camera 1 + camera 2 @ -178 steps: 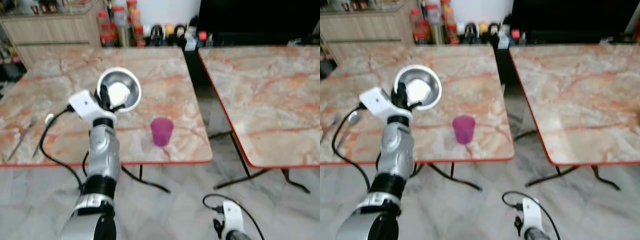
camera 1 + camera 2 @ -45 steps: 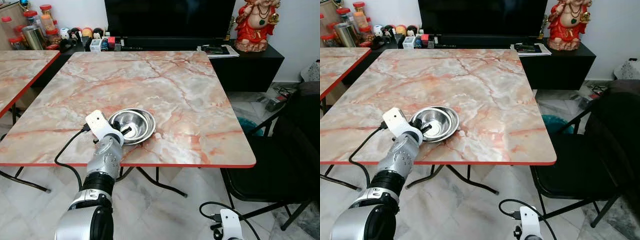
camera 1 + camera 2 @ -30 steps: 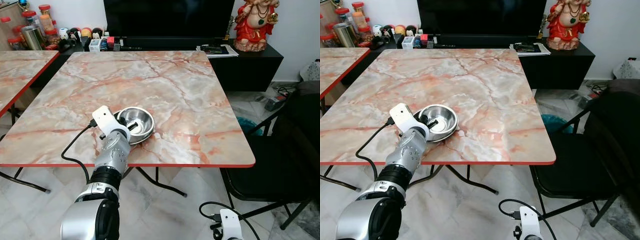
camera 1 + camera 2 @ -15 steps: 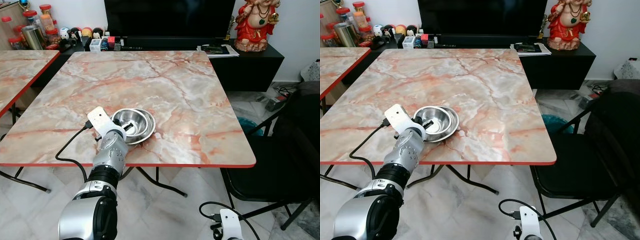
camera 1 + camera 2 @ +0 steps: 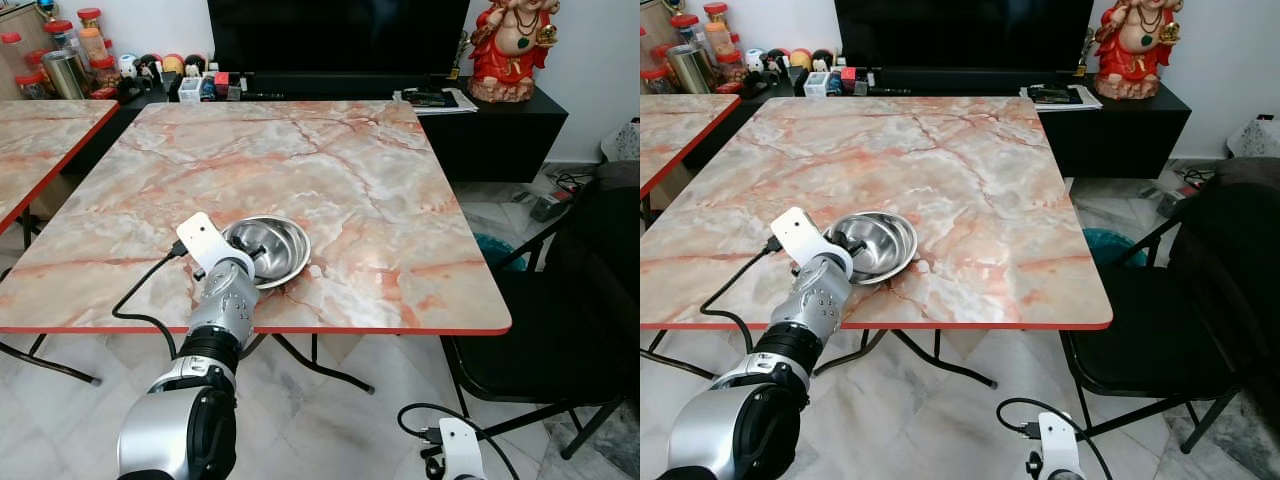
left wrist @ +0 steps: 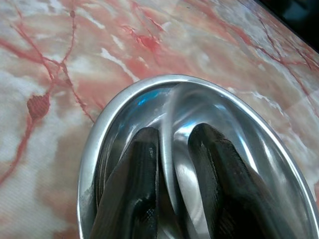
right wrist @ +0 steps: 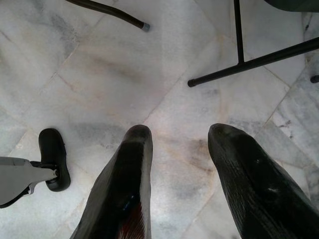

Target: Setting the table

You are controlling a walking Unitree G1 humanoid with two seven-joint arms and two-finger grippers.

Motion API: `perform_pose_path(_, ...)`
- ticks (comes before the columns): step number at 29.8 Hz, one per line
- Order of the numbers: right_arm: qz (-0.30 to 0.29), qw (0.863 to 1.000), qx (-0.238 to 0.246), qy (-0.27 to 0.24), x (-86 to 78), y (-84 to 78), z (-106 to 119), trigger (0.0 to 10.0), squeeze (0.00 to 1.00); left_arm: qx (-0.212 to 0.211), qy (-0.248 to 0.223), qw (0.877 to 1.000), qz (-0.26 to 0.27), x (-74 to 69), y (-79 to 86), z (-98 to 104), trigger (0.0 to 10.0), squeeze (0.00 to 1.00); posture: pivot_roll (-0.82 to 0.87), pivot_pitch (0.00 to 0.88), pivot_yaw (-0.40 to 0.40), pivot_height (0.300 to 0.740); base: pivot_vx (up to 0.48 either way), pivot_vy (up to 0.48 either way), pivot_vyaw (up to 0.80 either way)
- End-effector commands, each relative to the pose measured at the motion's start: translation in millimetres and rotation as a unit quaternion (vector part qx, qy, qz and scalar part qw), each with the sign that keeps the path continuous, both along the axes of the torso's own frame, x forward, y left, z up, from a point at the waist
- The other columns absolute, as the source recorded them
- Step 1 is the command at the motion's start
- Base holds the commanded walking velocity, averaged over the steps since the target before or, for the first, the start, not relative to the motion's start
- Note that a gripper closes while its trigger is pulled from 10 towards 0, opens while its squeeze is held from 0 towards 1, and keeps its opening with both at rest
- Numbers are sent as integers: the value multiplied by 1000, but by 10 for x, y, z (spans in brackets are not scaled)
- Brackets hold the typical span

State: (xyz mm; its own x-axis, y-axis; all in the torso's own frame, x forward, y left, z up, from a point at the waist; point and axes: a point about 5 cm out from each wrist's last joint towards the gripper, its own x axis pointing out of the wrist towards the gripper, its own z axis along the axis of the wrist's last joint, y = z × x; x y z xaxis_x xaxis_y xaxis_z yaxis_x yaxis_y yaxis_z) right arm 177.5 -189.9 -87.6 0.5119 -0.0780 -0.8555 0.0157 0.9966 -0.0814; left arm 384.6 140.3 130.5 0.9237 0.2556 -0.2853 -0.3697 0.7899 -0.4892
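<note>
The left end effector (image 6: 172, 199) has its fingers open around the rim of a shiny, round steel bowl (image 5: 272, 248) on the marble table (image 5: 400, 210).

Your left arm reaches forward and slightly inward, silver forearm angled up to the white wrist block, and your left gripper (image 6: 172, 169) has its two black fingers (image 6: 130, 189) open around the thin steel rim of the bowl (image 5: 275, 245), one finger inside the rim and one outside. Your right arm hangs low at your side, and your right gripper (image 7: 179, 149) points down at the floor with its fingers spread well apart, holding nothing.
</note>
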Motion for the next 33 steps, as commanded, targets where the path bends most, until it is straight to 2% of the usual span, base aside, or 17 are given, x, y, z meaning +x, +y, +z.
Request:
perform_pose_path(1, -3, 1000, 1, -4, 20, -3, 10, 10000, 0, 4, -7, 1000, 5, 40, -5, 75, 10000, 0, -85, 0, 10, 740, 0, 0, 0)
perform_pose_path(11, -3, 1000, 1, -4, 28, 1, 13, 10000, 0, 17, 5, 1000, -15, 53, -36, 75, 10000, 0, -85, 0, 10, 740, 0, 0, 0)
perform_pose_path(16, 1, 1000, -1, -2, 29, 2, 13, 10000, 0, 40, 10, 999, -6, 58, 7, 107, 10000, 0, -74, 0, 5, 740, 0, 0, 0)
perform_pose_path(26, 0, 1000, -1, -4, 51, -3, 24, 10000, 0, 53, 13, 998, -13, 46, 77, 168, 10000, 0, -69, 0, 3, 740, 0, 0, 0)
perform_pose_path(30, 0, 1000, 0, -6, 59, -2, 27, 10000, 0, 71, 0, 997, -19, 28, 131, 257, 10000, 0, -65, 0, 1, 740, 0, 0, 0)
perform_pose_path(32, 0, 1000, 1, -8, 66, 3, 30, 10000, 0, 96, -28, 995, -21, 7, 181, 369, 10000, 0, -65, 0, 1, 740, 0, 0, 0)
perform_pose_path(33, -2, 1000, 3, -10, 72, 5, 34, 10000, 0, 115, -65, 991, -20, -8, 217, 474, 10000, 0, -57, 0, -3, 740, 0, 0, 0)
